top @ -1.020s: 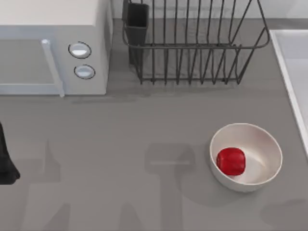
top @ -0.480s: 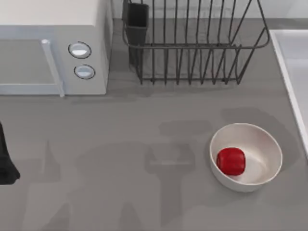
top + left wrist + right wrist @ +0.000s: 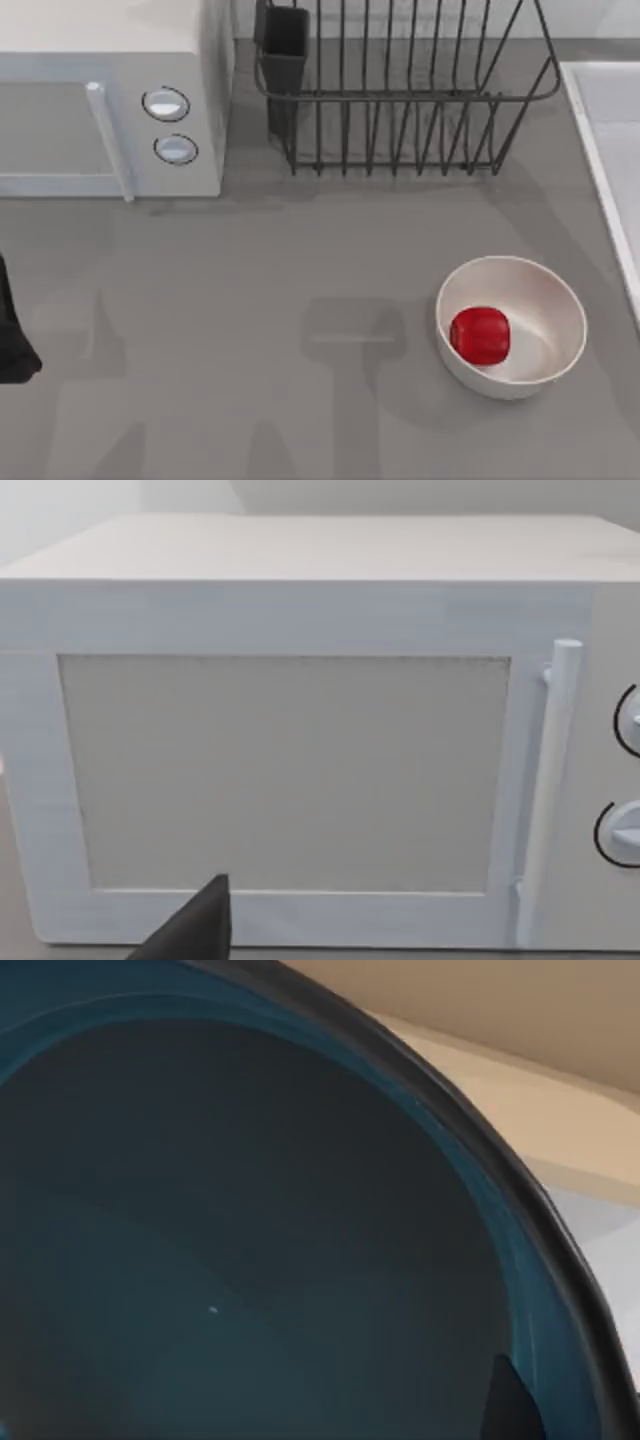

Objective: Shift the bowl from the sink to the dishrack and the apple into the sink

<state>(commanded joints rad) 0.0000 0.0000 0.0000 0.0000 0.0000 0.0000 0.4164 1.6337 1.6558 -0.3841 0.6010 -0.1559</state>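
Note:
The teal-blue bowl (image 3: 250, 1240) hangs very close in the right wrist view, tilted, its dark rim crossing the picture. My right gripper (image 3: 512, 1400) is shut on the bowl at that rim, with one dark fingertip (image 3: 508, 1395) lying against the inner wall. The red apple (image 3: 480, 335) rests inside an off-white bowl (image 3: 545, 300) on the grey counter at the front right. At the back middle stands the black wire dishrack (image 3: 400, 90). The sink (image 3: 605, 130) has its pale rim along the right edge. My left arm (image 3: 12, 330) is parked at the left edge, facing the microwave.
A white microwave (image 3: 105, 95) fills the back left, and its door and handle (image 3: 545, 780) face the left wrist camera. A dark utensil cup (image 3: 285, 45) sits at the dishrack's left corner. Open grey counter lies between the microwave and the off-white bowl.
Soft arm shadows on the counter shifted, spread half a second ago, then drew back. The apple, off-white bowl, dishrack and left arm have not moved.

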